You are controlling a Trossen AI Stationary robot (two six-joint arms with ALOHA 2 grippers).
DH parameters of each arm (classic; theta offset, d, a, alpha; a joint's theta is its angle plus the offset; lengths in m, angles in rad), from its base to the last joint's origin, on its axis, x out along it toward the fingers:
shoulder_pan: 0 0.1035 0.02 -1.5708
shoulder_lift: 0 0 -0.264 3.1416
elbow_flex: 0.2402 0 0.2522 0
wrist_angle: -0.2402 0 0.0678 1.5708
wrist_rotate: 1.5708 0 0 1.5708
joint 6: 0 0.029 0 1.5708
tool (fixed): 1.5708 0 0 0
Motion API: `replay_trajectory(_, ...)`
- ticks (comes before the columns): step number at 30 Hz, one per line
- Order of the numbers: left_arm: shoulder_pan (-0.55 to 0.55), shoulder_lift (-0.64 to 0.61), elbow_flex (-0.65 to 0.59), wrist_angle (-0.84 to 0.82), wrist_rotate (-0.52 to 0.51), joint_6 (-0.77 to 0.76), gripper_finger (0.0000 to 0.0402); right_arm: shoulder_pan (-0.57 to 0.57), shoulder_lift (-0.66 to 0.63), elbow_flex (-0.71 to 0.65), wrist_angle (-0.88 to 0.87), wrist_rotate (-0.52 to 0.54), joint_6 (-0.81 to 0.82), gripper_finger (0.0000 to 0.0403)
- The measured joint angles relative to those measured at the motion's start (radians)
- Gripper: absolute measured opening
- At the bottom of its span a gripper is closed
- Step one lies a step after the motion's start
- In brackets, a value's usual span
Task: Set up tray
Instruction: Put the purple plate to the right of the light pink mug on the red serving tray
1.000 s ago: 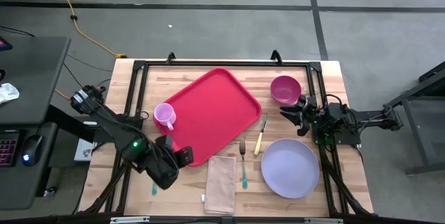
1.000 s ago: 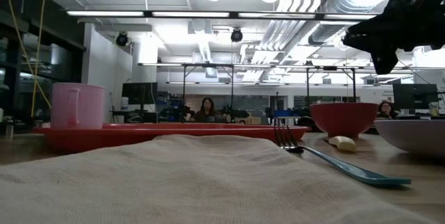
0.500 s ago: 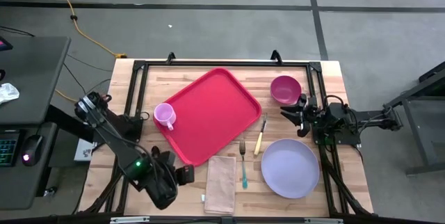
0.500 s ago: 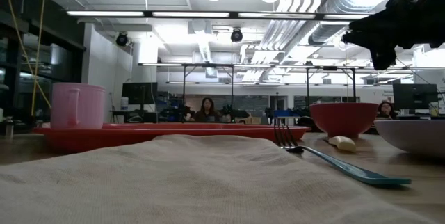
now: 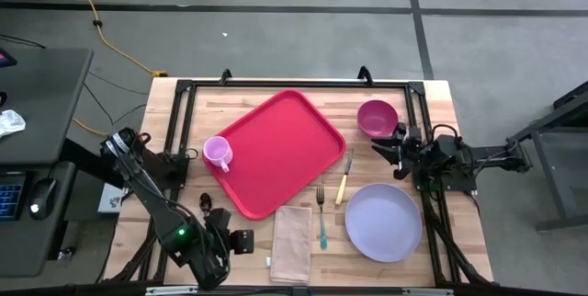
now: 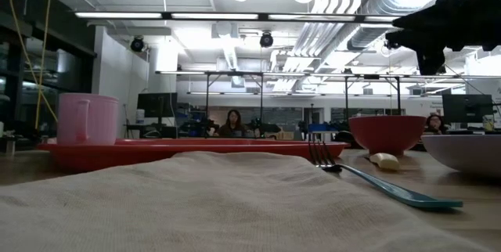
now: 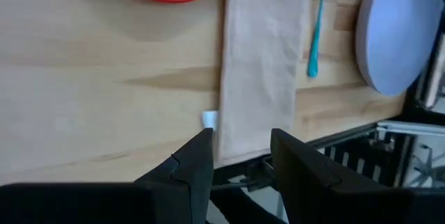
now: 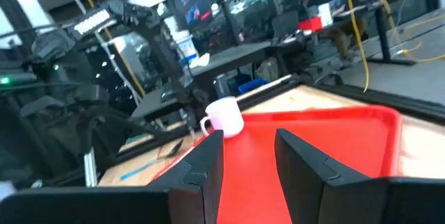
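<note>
Tray (image 5: 277, 151) sits mid-table, tilted, pink cup (image 5: 218, 153) on its edge. Left gripper (image 5: 241, 242) hangs empty, jaws spread, at the table's front edge near the napkin (image 5: 292, 242); right gripper (image 5: 390, 145), jaws parted and empty, hovers beside the bowl (image 5: 377, 118), raised well clear of it.

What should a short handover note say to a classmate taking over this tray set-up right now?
Left gripper: open, empty, at the table's near-left edge beside the napkin.
Right gripper: open, empty, raised beside the bowl.
Done: pink cup stands on the red tray's left edge.
Left: bowl, lavender plate, fork, knife and napkin all lie on the table off the tray.
</note>
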Motion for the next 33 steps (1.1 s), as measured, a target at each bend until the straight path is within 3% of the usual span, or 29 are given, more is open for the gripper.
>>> replay_trajectory(14,0.044,0.024,0.000,0.146,0.009,0.116,0.0172,0.000,0.001,0.000,0.016,0.008,0.005,0.0108)
replay_trajectory(21,0.100,0.083,0.000,0.307,0.086,0.230,0.0172,0.000,0.003,0.000,0.008,0.004,0.008,0.0108)
replay_trajectory(33,0.092,0.142,0.000,0.383,0.103,0.232,0.0172,0.000,0.003,0.000,0.048,-0.015,0.008,0.0108)
